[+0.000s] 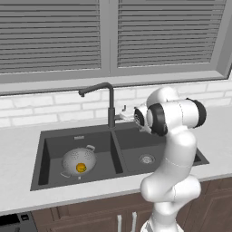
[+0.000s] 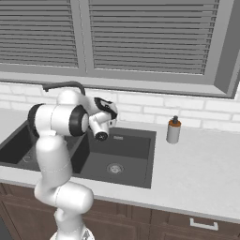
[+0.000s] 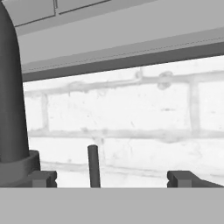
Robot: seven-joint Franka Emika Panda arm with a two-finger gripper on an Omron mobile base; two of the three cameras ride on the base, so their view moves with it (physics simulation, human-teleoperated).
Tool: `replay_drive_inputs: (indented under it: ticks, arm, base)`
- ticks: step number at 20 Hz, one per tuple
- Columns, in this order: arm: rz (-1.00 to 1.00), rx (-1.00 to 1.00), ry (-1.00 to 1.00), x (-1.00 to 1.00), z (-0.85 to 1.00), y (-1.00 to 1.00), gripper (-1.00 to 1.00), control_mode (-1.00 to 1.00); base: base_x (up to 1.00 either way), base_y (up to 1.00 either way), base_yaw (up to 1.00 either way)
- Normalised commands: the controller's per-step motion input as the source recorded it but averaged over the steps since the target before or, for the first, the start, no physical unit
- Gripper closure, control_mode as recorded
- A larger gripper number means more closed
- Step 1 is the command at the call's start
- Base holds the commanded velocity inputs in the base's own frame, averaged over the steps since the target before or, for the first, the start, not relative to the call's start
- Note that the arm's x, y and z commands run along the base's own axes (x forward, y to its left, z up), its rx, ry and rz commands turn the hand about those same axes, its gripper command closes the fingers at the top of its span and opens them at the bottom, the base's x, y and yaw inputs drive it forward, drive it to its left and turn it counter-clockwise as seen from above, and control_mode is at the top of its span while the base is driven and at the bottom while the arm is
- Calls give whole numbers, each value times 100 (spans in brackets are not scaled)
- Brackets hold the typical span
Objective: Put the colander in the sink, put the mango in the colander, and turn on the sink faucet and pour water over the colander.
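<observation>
The silver perforated colander (image 1: 78, 159) sits in the left basin of the dark double sink (image 1: 118, 147), with the orange mango (image 1: 81, 168) inside it. The dark gooseneck sink faucet (image 1: 110, 106) rises behind the divider, its spout reaching left over the colander's basin. My gripper (image 1: 129, 116) is just right of the faucet's base, at the side lever. In the hand view the faucet column (image 3: 9, 109) fills the left, and the thin lever (image 3: 92, 166) stands between my fingertips (image 3: 43, 178), nearer the left one. My gripper (image 3: 113, 178) is open and holds nothing.
A beige soap bottle (image 2: 174, 130) stands on the counter right of the sink. The white brick wall (image 3: 131, 109) is close ahead of the hand, under the window sill. The right basin (image 2: 115, 168) holds only its drain.
</observation>
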Motion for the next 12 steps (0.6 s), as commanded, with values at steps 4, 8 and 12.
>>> replay_drive_inputs:
  ticks: [4,8,12]
  arm:
    - [0,0,0,45,-9,0,-100,-100]
    - [0,0,0,37,-23,2,-100,-100]
    - [0,0,0,39,-23,12,-100,-100]
  base:
    - [0,0,0]
    - [0,0,0]
    - [0,0,0]
